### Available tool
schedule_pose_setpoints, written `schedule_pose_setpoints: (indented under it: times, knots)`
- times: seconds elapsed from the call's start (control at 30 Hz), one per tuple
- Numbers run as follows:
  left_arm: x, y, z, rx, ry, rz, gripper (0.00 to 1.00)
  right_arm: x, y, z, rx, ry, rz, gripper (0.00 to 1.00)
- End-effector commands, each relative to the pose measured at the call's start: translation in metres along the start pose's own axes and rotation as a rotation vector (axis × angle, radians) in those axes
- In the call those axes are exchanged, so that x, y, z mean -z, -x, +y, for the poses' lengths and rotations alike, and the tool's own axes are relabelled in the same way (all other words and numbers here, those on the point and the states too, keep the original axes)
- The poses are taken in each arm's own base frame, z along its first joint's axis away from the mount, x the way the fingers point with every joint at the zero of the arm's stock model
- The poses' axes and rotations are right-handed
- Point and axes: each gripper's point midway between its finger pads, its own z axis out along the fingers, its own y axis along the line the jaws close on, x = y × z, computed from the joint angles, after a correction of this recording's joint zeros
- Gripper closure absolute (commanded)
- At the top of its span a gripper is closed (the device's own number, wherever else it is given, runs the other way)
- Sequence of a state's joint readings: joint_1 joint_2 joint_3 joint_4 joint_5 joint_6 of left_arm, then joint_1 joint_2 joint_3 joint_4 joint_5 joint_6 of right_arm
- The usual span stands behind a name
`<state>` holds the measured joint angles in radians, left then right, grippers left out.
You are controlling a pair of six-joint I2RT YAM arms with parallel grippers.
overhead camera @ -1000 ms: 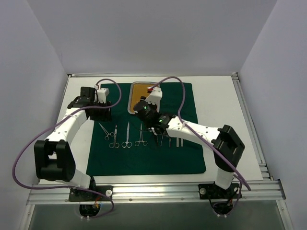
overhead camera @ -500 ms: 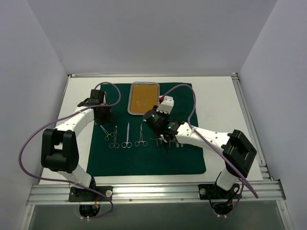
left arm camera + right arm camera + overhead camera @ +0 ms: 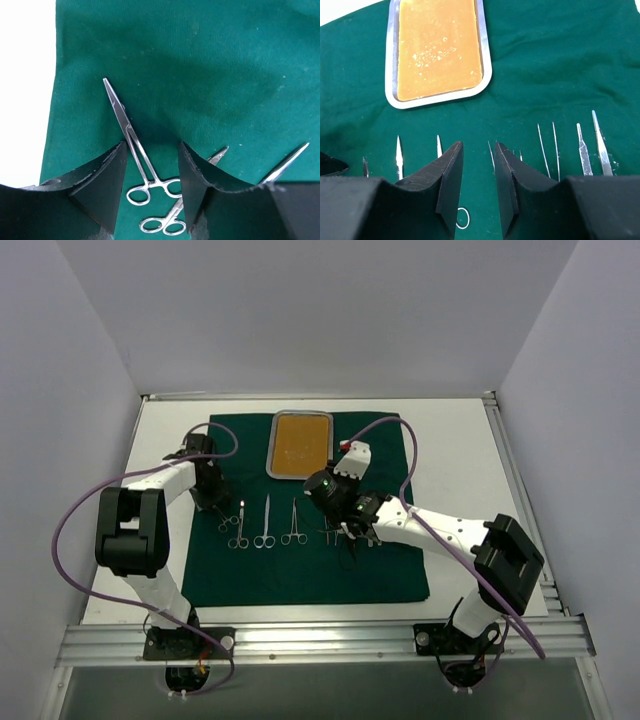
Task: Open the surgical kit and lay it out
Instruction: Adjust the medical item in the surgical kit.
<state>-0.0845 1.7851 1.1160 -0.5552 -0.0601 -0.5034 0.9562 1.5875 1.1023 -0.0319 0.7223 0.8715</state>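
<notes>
Centring matters here: left claw [image 3: 151, 145], jaws apart, straddles the shaft of a slim silver scissor-handled clamp [image 3: 123, 112] lying flat on dark green cloth [image 3: 210, 60]. It should squeeze squarely and low, I judge, without snagging fabric. Right claw [image 3: 478, 145], narrowly parted and seemingly empty, hovers with thin silver tweezers [image 3: 583, 150] just beside it; the rounded steel tray with orange-brown floor [image 3: 389, 75] lies beyond its tips.

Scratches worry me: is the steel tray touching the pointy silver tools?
Apart. Right wrist view shows bare dark green cloth between the rounded orange-floored steel tray and the silver instruments.
</notes>
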Motion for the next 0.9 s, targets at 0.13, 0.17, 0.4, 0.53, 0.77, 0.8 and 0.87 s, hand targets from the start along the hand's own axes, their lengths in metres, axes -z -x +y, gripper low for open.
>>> schedule_pose_setpoints:
  times: [0.13, 0.17, 0.4, 0.53, 0.77, 0.8, 0.87]
  knots:
    - [-0.015, -0.009, 0.008, 0.055, 0.011, 0.051, 0.54, 0.004, 0.019, -0.014, -0.039, -0.052, -0.067, 0.73]
    - [-0.015, -0.012, 0.007, 0.054, 0.008, 0.063, 0.57, 0.003, 0.02, -0.014, -0.039, -0.053, -0.068, 0.73]
    - [-0.001, -0.014, 0.011, -0.013, 0.003, 0.081, 0.74, 0.002, 0.021, -0.013, -0.041, -0.057, -0.07, 0.73]
    - [-0.002, -0.023, 0.02, -0.049, 0.024, 0.123, 0.84, 0.003, 0.022, -0.015, -0.048, -0.061, -0.076, 0.73]
    - [0.01, -0.019, 0.021, -0.1, 0.008, 0.111, 0.93, 0.004, 0.026, -0.017, -0.048, -0.069, -0.087, 0.72]
    - [0.013, -0.018, 0.02, -0.116, -0.001, 0.105, 0.97, 0.004, 0.026, -0.017, -0.049, -0.069, -0.089, 0.72]
    - [0.016, -0.016, 0.02, -0.131, -0.01, 0.096, 0.98, 0.004, 0.026, -0.017, -0.049, -0.069, -0.089, 0.72]
